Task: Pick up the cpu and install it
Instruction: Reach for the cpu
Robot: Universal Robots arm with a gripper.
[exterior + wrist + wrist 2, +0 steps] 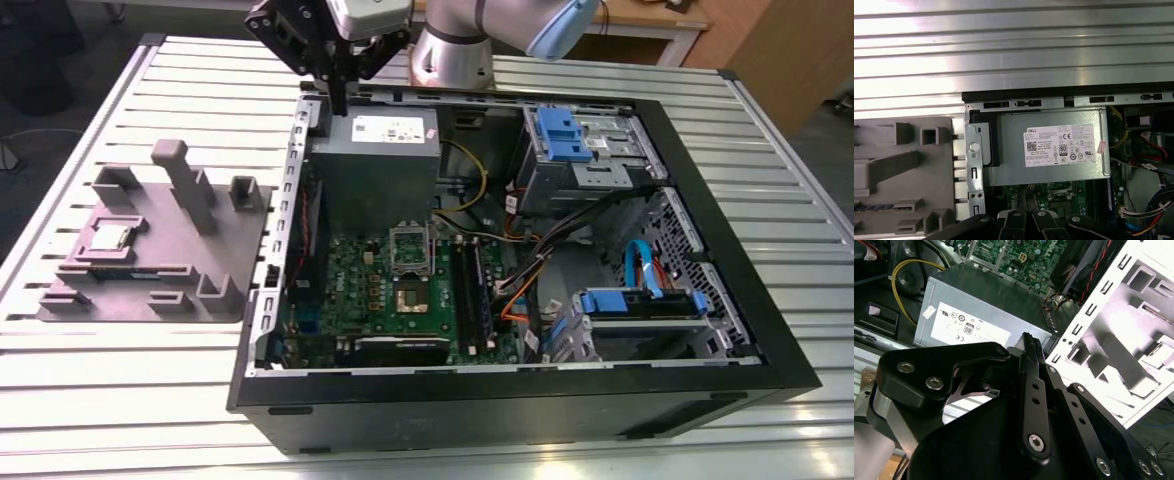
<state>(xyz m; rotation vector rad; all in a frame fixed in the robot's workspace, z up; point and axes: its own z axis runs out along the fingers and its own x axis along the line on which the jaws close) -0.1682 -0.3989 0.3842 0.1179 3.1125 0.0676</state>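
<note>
- One gripper (336,98) hangs on the arm, its two fingers pressed together tip to tip and gripping no part. In the second wrist view, the gripper (1030,342) shows one ribbed pad (1032,346) edge-on.
- The gripper tips stand above the far corner of the computer case (747,300), on the exterior view's left.
- One power supply box (374,165), silver-grey with one white label, lies just beside that corner inside the case. It appears in both wrist views (989,300) (1054,172), and in the first wrist view the gripper (1026,217) sits near its edge.
- One green motherboard (380,310) lies on the near side of the box. It carries one square socket (410,296).
- The long black memory slots (470,290) run just beside the socket. I cannot tell how many there are.
- One yellow cable (461,165) loops beside the power supply box.
- Two blue drive brackets are mounted on the exterior view's right of the case, one far (561,130) and one near (641,300).
- One grey holder block (187,270) rests on the slatted metal table (134,420), outside the case on the exterior view's left.
- One cpu (107,237) lies flat in a recess of that block, silvery top up, well apart from the gripper.
</note>
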